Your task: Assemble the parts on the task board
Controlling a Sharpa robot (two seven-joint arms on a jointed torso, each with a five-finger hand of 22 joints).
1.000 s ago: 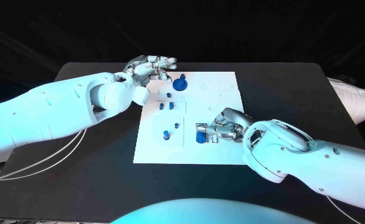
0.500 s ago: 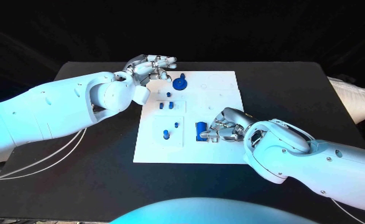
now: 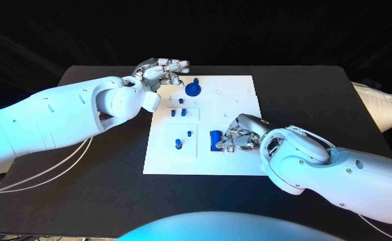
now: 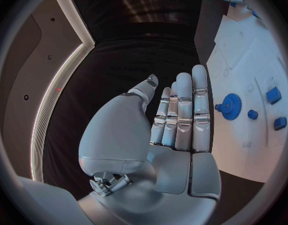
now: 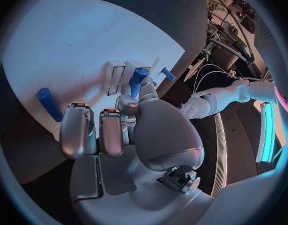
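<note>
Meanwhile, at upper left of the head view: left hand (image 3: 162, 72) unmoved beside the task board (image 3: 241, 105), fingers straight, pressed together, empty. Right of centre: right hand (image 3: 237, 135) shifted slightly up-left, fingers curled against the blue part (image 3: 216, 140). Seating probably under way.

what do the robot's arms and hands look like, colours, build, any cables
Both arms have smooth, bulky white shells. The left hand and right hand are silver metal, with jointed segmented fingers and a rounded palm housing. Thin pale cables loop beneath the left arm. A small yellow mark is visible on the right hand.
</note>
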